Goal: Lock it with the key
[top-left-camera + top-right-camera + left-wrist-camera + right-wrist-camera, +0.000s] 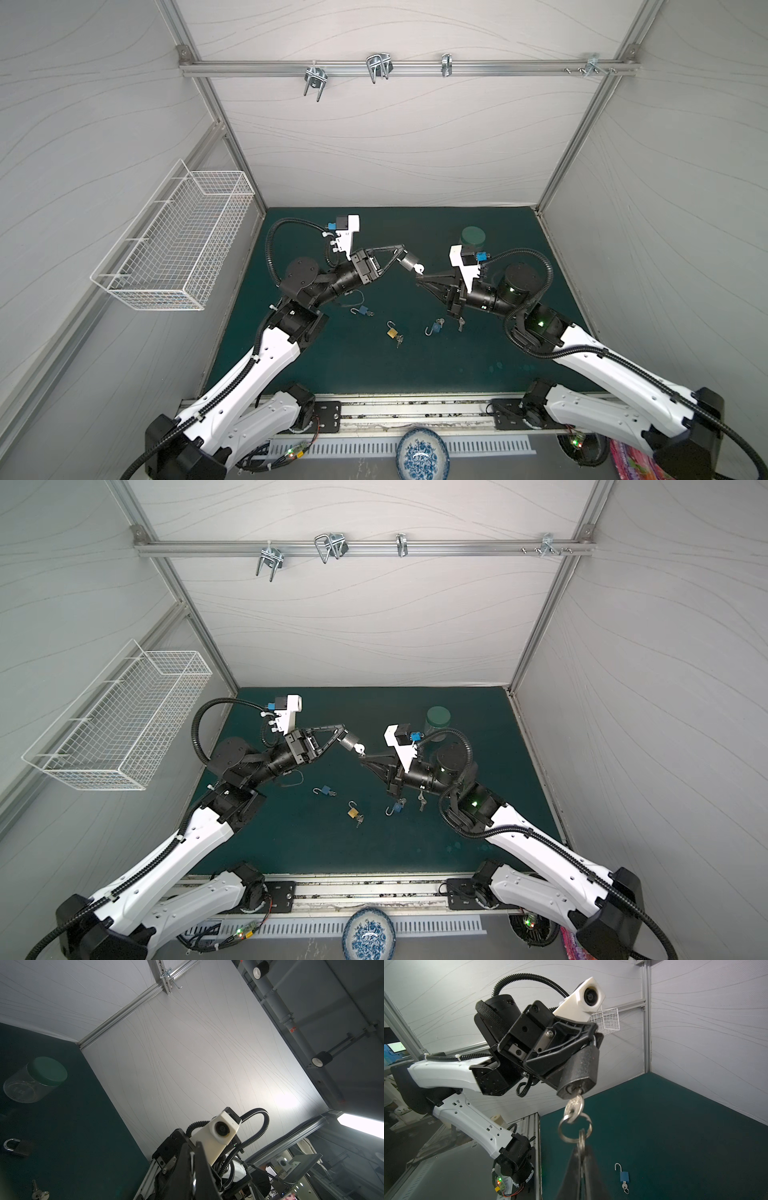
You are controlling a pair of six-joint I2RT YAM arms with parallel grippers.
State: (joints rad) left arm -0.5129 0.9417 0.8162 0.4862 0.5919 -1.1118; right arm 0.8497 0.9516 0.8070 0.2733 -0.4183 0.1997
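Padlock (581, 1070) heavy, rigid; left gripper (596, 1036) clamped on shackle end. Right gripper (583, 1150) pinched shut on spare key (582, 1137); ring (566, 1136) likely floppy, so better hold probably the thin, slippery bow of inserted key (574, 1105).

Cool, even light filled the booth. The pale walls (395, 145) were bright, and the dark green tabletop (374, 374) showed hardly any shadow under the arms. In both top views the wide lens splayed the corner posts (229, 141) outward toward the edges, and the keys (419, 269) flared to a white speck. From the left wrist, a strip lamp (361, 1124) burned out to plain white, a glare patch lay on the wall near it, and the jar (35, 1078) sat in gloom. From the right wrist the padlock (581, 1070) looked crisp, while the fingers (571, 1176) close to the lens were a dark blur.
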